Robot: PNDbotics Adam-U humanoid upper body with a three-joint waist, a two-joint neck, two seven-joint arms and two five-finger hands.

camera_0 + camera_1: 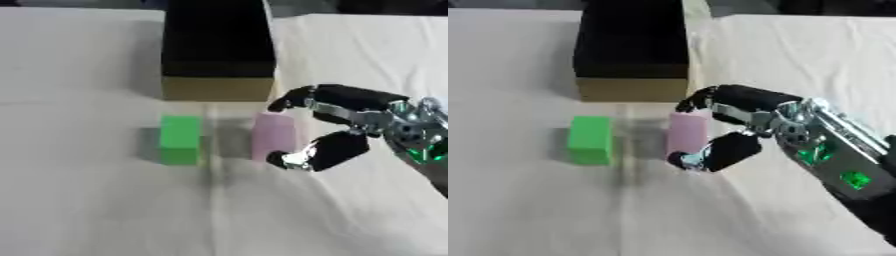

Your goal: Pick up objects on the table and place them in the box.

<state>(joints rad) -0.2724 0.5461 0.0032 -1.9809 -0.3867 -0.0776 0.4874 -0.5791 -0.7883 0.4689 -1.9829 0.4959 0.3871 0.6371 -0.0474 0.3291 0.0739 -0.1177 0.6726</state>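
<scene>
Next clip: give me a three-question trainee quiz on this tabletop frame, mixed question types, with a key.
1. True or false: the right hand has its fingers and thumb curled around the pink rectangular block.
2. Which item lies to the robot's left of the pink block? A) green rectangular block B) red ball C) blue cup
3. Fill in: the black open box with a tan front wall sits ___ the two blocks, farther from the robot.

Key: 1 false; 2 A; 3 behind.
</scene>
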